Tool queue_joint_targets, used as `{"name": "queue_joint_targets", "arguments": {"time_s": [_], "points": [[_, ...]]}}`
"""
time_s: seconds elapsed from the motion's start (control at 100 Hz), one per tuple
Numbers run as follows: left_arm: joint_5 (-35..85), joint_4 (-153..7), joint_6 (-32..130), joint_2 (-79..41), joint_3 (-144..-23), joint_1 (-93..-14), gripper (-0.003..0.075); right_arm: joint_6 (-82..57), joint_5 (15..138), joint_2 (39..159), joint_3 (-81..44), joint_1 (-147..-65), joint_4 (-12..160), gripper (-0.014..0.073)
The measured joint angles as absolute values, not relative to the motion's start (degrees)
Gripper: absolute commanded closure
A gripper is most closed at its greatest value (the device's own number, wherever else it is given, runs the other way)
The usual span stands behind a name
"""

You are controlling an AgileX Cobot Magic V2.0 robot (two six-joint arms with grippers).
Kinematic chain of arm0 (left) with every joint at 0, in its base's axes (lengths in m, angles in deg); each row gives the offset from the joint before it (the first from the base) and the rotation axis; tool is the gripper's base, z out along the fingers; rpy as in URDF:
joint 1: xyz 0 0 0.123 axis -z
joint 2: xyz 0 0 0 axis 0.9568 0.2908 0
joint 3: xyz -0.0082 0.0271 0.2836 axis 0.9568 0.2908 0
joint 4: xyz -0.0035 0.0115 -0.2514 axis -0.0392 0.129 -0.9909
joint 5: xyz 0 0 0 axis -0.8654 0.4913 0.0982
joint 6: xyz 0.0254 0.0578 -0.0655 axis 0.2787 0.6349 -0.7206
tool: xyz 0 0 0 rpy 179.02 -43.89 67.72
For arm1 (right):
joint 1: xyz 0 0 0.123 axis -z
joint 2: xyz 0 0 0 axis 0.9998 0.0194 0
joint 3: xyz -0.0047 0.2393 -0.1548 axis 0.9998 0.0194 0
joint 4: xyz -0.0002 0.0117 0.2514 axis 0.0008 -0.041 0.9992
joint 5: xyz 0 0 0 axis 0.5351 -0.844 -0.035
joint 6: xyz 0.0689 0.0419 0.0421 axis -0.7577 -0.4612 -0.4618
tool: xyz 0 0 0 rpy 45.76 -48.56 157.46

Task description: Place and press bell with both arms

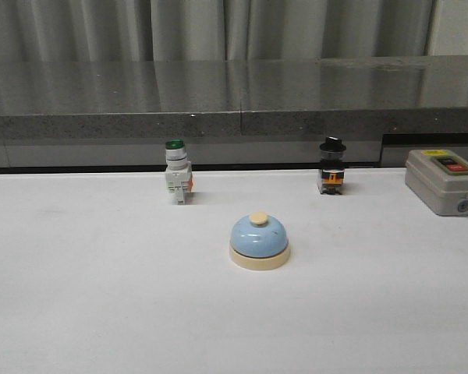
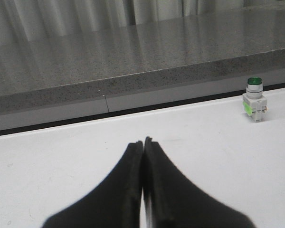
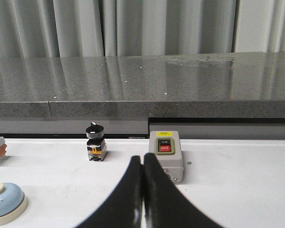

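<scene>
The light-blue bell (image 1: 259, 241) with a cream base and cream button stands upright on the white table, near the middle. It also shows at the edge of the right wrist view (image 3: 4, 202). Neither arm shows in the front view. My left gripper (image 2: 143, 141) is shut and empty over bare table, with the bell out of its view. My right gripper (image 3: 142, 157) is shut and empty, away from the bell, in front of the grey box.
A white switch with a green cap (image 1: 178, 173) stands at the back left. A black knob switch (image 1: 332, 167) stands at the back right. A grey box with on and off buttons (image 1: 444, 181) sits at the far right. A grey stone ledge (image 1: 234, 101) runs behind the table.
</scene>
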State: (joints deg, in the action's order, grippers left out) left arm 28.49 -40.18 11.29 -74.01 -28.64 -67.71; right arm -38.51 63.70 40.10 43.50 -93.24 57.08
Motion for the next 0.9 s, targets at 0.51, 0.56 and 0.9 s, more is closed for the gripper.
{"name": "queue_joint_targets", "arguments": {"time_s": [0.51,0.56,0.9], "points": [[35.2,-40.2,11.2,-76.7,-26.2,-68.0,0.0739,-38.5,63.7,40.1,43.5,-93.2,57.1,0.0654],[35.2,-40.2,11.2,-76.7,-26.2,-68.0,0.0740,-38.5,63.7,40.1,43.5,-93.2,57.1,0.0654],[35.5,-40.2,11.2,-76.7,-26.2,-68.0,0.0740,-38.5,63.7,40.1,43.5,-93.2,57.1,0.0654]]}}
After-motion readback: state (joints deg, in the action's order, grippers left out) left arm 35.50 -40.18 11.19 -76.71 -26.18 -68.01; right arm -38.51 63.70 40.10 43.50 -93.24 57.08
